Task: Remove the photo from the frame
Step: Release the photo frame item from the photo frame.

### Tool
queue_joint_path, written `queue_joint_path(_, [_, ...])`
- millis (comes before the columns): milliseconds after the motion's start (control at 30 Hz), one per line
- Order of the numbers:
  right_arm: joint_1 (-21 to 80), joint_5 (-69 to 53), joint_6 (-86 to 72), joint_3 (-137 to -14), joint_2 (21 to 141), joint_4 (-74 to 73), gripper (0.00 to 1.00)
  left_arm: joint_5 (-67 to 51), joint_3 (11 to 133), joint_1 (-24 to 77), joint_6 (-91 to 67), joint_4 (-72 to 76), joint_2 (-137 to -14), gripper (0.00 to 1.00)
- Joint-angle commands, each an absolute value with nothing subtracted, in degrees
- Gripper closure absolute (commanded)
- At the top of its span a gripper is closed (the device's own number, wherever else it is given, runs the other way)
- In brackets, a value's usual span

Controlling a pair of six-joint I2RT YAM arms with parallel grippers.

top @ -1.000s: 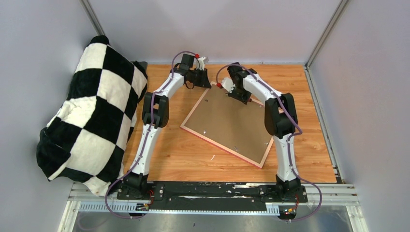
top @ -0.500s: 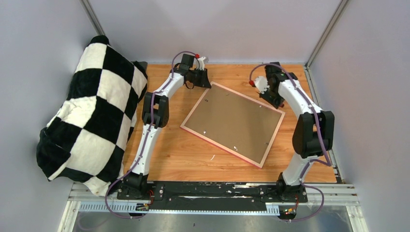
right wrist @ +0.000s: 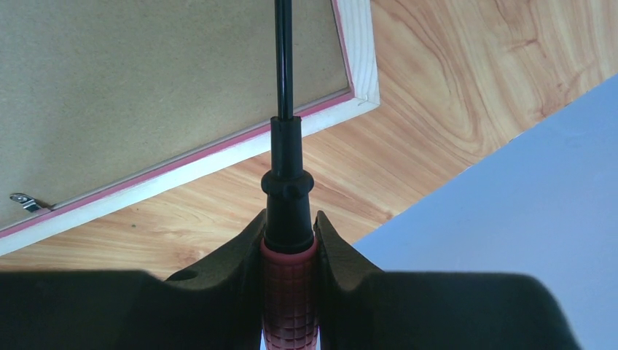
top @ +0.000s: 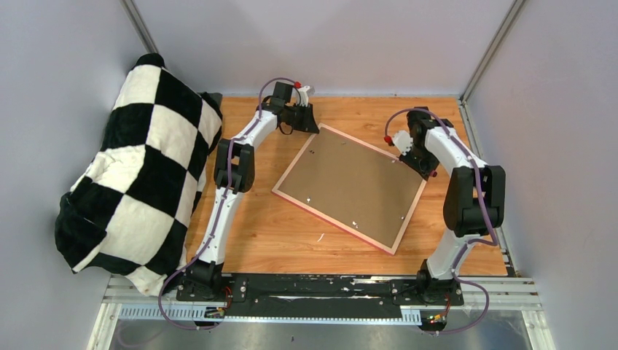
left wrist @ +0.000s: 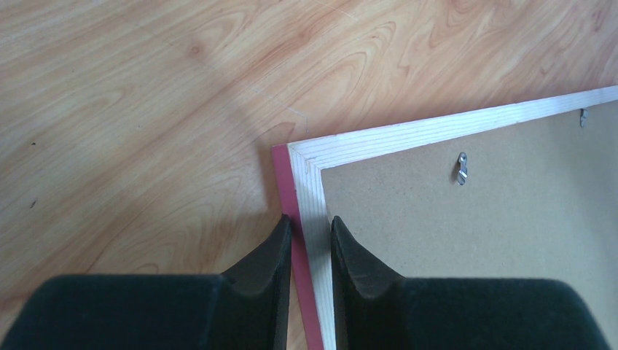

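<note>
Wooden bench (top: pixel 291 240). The frame (left wrist: pixel 437 127) lies face down, backing board (top: pixel 350 179) uppermost. The photo is unseen; I judge it lies beneath, thin, creasable, best lifted by an edge. The frame looks rigid. My left pincer (left wrist: pixel 311 222) pinches its corner rail; my right pincer (right wrist: pixel 289 219) grips a screwdriver (right wrist: pixel 289 182).
</note>
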State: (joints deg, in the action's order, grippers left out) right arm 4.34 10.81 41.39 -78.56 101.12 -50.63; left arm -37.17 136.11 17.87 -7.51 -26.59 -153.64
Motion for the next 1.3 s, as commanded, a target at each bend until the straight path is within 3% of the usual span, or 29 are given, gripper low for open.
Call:
queue_joint_path(0, [1.28,10.93,38.39,-80.40,102.79,-52.38,1.00,-38.54,133.25,19.00,-7.21,-32.09,-156.69,0.96])
queue_joint_path(300, [-1.49,2.09,35.54,-78.55,103.84,-51.94,1.00,-38.50,133.15,18.98,-7.38,-32.00,-156.65,0.97])
queue_joint_path(933, [-1.23,-1.26,34.52,-78.06,103.85,-53.19,1.00,-38.76,133.42,18.98,-7.47,-32.01,-156.88,0.96])
queue_joint_path(1267, [-4.10,-9.13,41.45,-73.94,101.40,-49.00,1.00,-38.87,133.34,18.90,-7.38,-31.93,-156.88,0.96])
